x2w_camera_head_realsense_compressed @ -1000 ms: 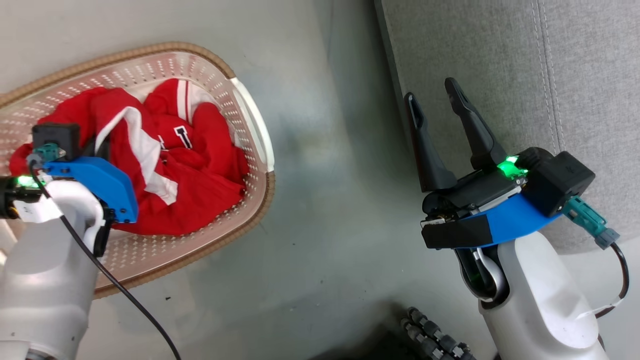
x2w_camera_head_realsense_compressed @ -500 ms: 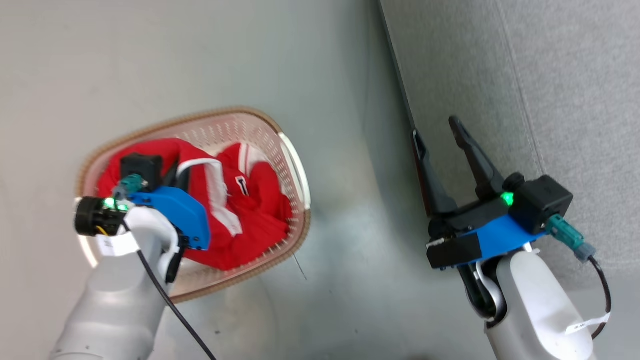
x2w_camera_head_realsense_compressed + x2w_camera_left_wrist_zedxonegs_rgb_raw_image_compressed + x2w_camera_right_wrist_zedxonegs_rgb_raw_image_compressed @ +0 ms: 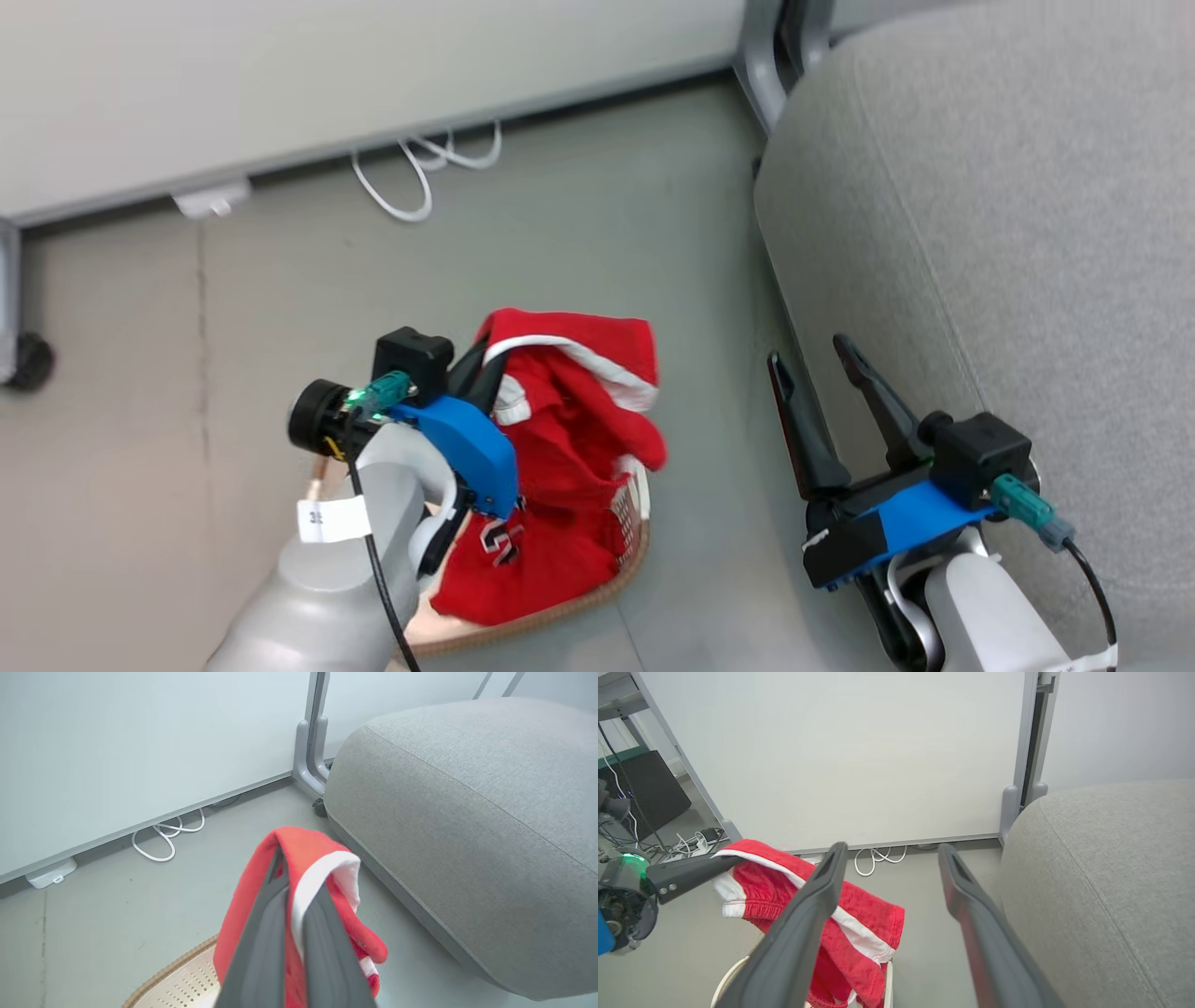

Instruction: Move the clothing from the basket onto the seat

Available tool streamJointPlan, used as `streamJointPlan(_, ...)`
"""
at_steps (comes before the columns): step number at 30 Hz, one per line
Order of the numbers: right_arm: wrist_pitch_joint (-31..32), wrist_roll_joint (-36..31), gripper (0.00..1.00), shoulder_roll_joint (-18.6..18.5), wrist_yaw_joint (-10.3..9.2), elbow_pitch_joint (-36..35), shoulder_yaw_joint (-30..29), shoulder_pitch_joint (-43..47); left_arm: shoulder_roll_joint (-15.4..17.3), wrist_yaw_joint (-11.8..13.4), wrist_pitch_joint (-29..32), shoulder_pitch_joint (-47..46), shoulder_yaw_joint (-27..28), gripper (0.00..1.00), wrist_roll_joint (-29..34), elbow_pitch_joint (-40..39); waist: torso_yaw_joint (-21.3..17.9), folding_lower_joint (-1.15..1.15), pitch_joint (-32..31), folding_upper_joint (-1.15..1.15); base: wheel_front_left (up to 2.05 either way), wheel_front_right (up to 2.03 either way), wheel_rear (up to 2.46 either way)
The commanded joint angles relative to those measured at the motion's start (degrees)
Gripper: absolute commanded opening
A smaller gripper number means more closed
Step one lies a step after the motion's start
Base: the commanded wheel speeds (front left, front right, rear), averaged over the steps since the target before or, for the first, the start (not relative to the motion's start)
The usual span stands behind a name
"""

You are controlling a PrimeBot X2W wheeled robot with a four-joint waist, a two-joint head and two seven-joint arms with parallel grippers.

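Clothing: red piece w/ white trim, pinched at a fold by left gripper, jaws clamped tight on it. Held up above basket; lower end hung down into basket onto rest of red pile w/ lettering.

Right gripper spread wide, empty, just beside seat.

Step looked like carry-to-seat. To do well: needed more height so tail cleared rim w/o dragging other pieces, then swing right over cushion edge, lower onto top, release.

Fabric was thin, limp, shiny. Gathered waistband in right wrist view, prob. shorts.
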Motion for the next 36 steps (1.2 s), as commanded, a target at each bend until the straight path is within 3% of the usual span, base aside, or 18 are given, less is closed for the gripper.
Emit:
streamJointPlan(1, 0.34, -0.22, 1.0, -0.18, 0.01, -0.12, -0.02, 1.41, 0.0, -0.13, -0.32, 0.31, -1.0, 0.0, -0.68, -0.88, 2.35, 0.02, -4.85, -0.01, 0.0, 0.0, 0.0)
streamJointPlan(19, 3.59, 0.49, 1.0, -0.18, 0.01, -1.4, 1.21, 6.88, -2.5, -0.14, 0.92, -7.74, -10.25, 0.0, -8.99, -5.9, 6.35, 0.02, -14.06, -0.01, 0.0, 0.0, 0.0)
streamJointPlan(36, 5.04, 0.39, 1.0, -0.18, 0.01, -2.59, 2.1, 7.63, -3.52, -0.14, 1.07, -12.01, -14.1, 0.0, -12.29, -5.65, 6.85, 0.02, -14.93, -0.01, 0.0, 0.0, 0.0)
